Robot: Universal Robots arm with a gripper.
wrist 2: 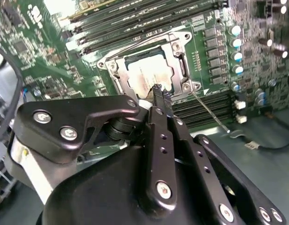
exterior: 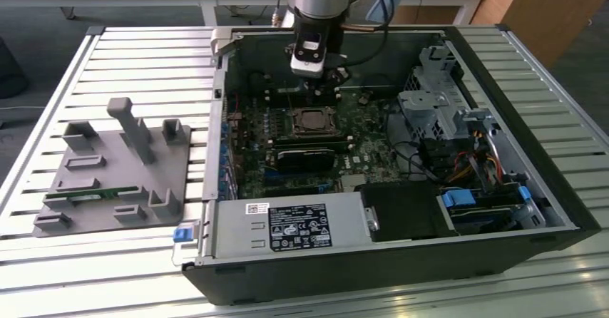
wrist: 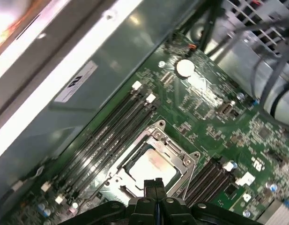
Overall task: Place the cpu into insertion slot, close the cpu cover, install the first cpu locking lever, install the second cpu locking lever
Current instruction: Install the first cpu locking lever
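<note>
Open computer case [exterior: 381, 268] stands on the slatted surface [exterior: 142, 61]. A grey fixture [exterior: 105, 182] lies well apart from it, on the exterior view's left. The arm reaches down into the case over the motherboard [wrist 2: 50, 51].

Claw [wrist: 153, 182]: both wrist views show the two fingers pressed together with only a thin seam between them. It is closed and grips nothing.

Task items: the cpu [wrist 2: 151, 75] is seated in the insertion slot [exterior: 314, 122], with its pale metal top showing. The cpu cover [wrist 2: 181, 58] appears to lie down around the chip, framing it through its window. I judge placement and cover closing as done, though full seating cannot be confirmed from these views.

A thin silver locking lever [wrist 2: 207, 110] runs out from the socket corner and stands raised over the board, clear of the cover. I judge it not yet latched. A second lever cannot be made out with certainty.

Governing relation: the claw's tips sit at the socket edge nearest the wrist, just beside the corner where the lever begins. The cpu lies directly beyond the tips. The lever's long axis runs obliquely away from that corner, off to one side of the claw and alongside the memory slots [wrist: 107, 136] there. Contact between tips and cover cannot be determined.

In the exterior view the slot lies just in front of the claw, towards the viewer.
</note>
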